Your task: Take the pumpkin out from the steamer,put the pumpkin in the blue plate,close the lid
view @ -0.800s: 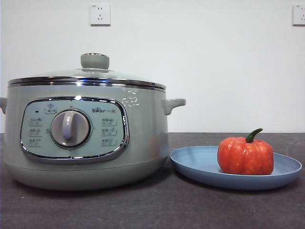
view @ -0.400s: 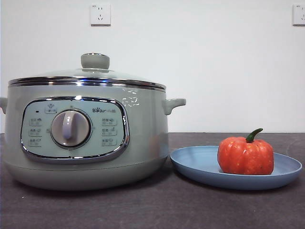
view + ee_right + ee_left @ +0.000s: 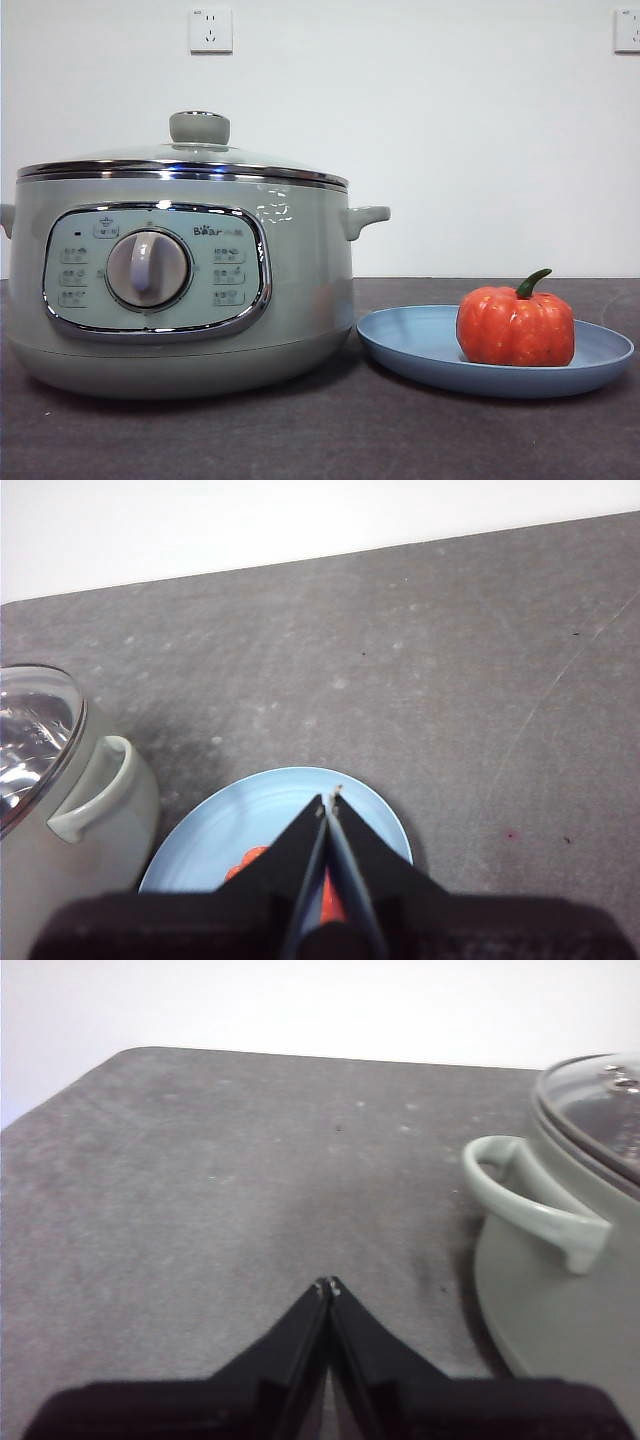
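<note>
The pale green steamer [image 3: 185,290] stands on the left of the table with the glass lid [image 3: 190,160] seated on its chrome rim. To its right, the orange pumpkin [image 3: 515,325] sits upright in the blue plate [image 3: 420,350]. Neither arm shows in the front view. My left gripper [image 3: 328,1285] is shut and empty, held above bare table beside the steamer's side handle [image 3: 535,1210]. High above the blue plate [image 3: 215,845], my right gripper [image 3: 330,800] is shut and empty, and its jaws hide most of the pumpkin [image 3: 248,860].
Grey tabletop [image 3: 330,435] spreads in front of the pot and plate. A white wall with two sockets [image 3: 210,30] stands behind. The table's far edge and a rounded corner [image 3: 130,1055] show in the left wrist view.
</note>
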